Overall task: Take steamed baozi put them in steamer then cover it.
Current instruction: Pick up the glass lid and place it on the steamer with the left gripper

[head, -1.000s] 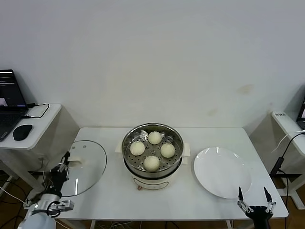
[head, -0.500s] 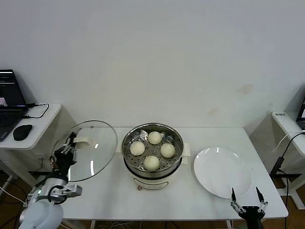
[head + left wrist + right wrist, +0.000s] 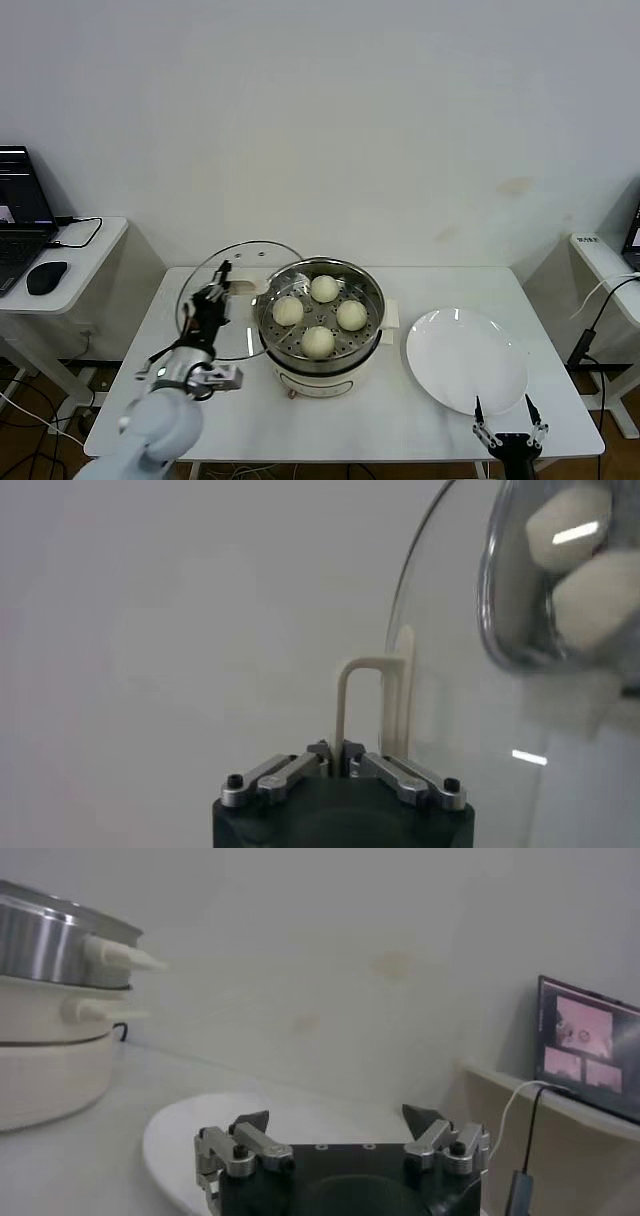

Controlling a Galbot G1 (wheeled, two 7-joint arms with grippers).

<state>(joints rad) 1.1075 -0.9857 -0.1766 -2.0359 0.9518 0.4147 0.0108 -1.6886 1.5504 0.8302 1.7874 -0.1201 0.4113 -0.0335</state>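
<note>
Several cream-white steamed baozi lie in the shiny steamer, which sits on its cream pot base at the table's middle. My left gripper is shut on the cover's cream bar handle. It holds the glass cover roughly level in the air, just left of the steamer and overlapping its left rim. Through the glass, the left wrist view shows baozi. My right gripper hangs open and empty at the table's front right edge, and its fingers stand wide apart in the right wrist view.
A flat white plate lies right of the steamer, close to the right gripper. A side table at the far left carries a laptop and a mouse. Another screen stands to the right.
My left gripper has lifted the cover off the table's left side and carried it right, up to the steamer's edge. The right gripper has drifted slightly left and lower.
</note>
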